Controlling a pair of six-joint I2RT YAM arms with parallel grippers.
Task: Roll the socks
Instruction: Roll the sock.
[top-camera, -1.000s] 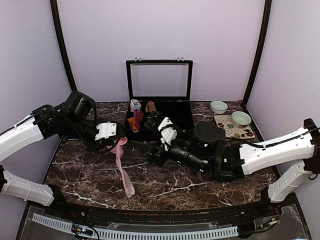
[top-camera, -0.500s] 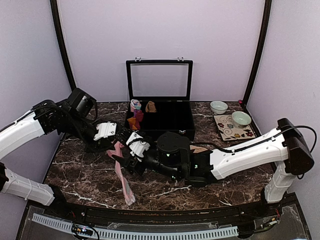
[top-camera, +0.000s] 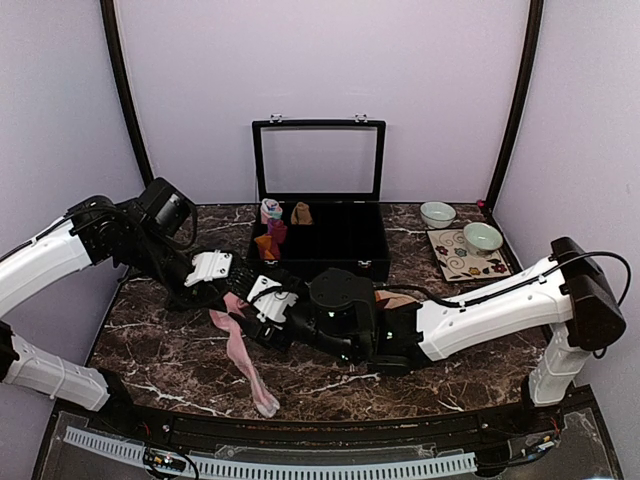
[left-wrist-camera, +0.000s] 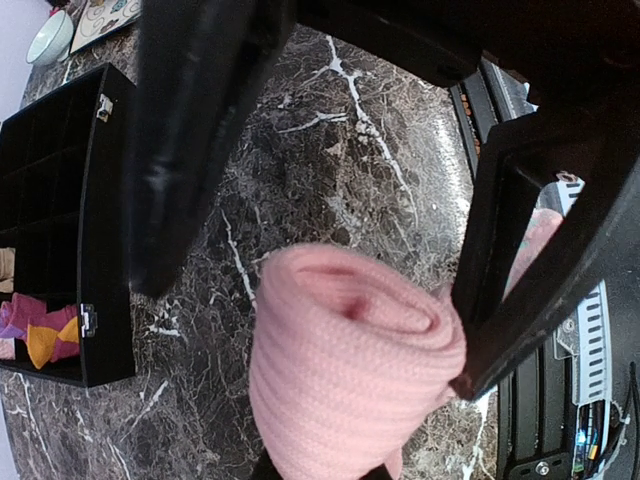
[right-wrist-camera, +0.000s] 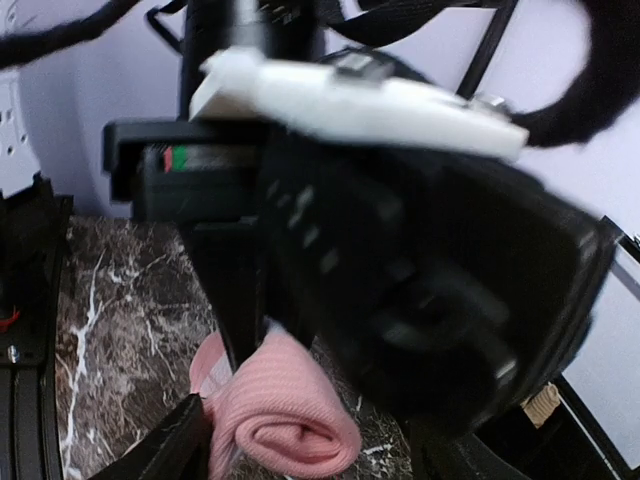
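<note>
The pink socks (top-camera: 243, 352) trail from my left gripper (top-camera: 229, 291) down across the marble toward the near edge. Their top end is wound into a thick pink roll (left-wrist-camera: 350, 380) (right-wrist-camera: 290, 425). My left gripper (left-wrist-camera: 320, 470) is shut on that roll, its thin fingers (right-wrist-camera: 240, 315) pinching the roll from above in the right wrist view. My right gripper (top-camera: 262, 301) (right-wrist-camera: 310, 455) is open, with a finger on either side of the roll. A tan strip of cloth (top-camera: 398, 298) shows behind the right arm, mostly hidden.
A black compartment box (top-camera: 345, 243) with its lid up stands at the back centre, small rolled bundles (top-camera: 271, 228) in its left cells. Two bowls (top-camera: 437, 213) (top-camera: 482, 237) and a patterned mat (top-camera: 462, 257) sit at the back right. The right arm lies across the table's middle.
The right arm has swung left across the table until its open gripper reaches the sock roll. The left gripper has shifted slightly toward the near edge, and the sock's tail now lies nearer the front.
</note>
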